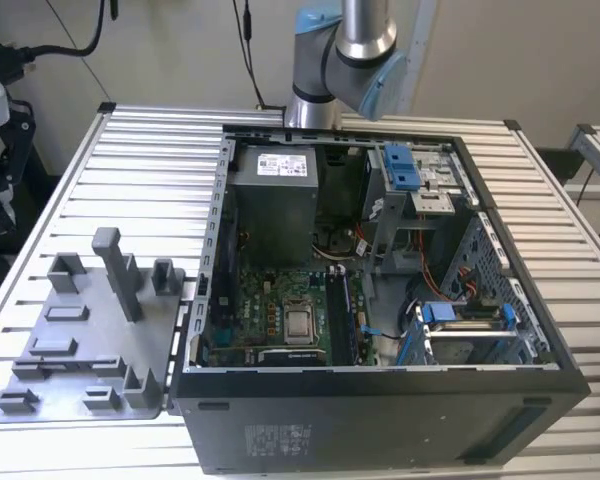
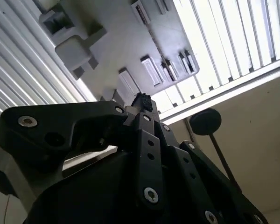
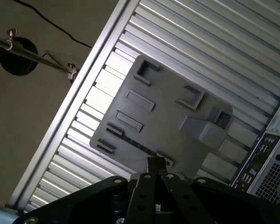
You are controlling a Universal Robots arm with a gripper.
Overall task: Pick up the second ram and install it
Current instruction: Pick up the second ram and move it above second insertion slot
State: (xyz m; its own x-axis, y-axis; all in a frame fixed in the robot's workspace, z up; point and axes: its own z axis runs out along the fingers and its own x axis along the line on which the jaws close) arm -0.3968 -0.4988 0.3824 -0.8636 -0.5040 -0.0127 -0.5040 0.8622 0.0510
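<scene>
Black gripper (image 3: 156, 163), seen in both wrist views (image 2: 141, 99): we read it as clenched, the tips pressed together on themselves. It hangs well above the grey plastic holder plate (image 3: 168, 133), and its tips line up with the plate's edge. On the plate we see low slot blocks and one tall post (image 1: 115, 270), upright. The plate lies flat on the slatted metal table (image 1: 150, 150), just beside the case, on the exterior view's left. The case lies on its side with the panel off and the board facing up. Inside it are the power supply (image 1: 275, 200) at the far end and the processor socket (image 1: 298, 322) nearer the camera. Where the second ram is we cannot tell. Dark narrow strips stand in the memory slots (image 1: 346, 312) just beside the socket, on the exterior view's right, and we cannot tell whether one of them is it. The arm (image 1: 345, 45) rises behind the case's far wall.
</scene>
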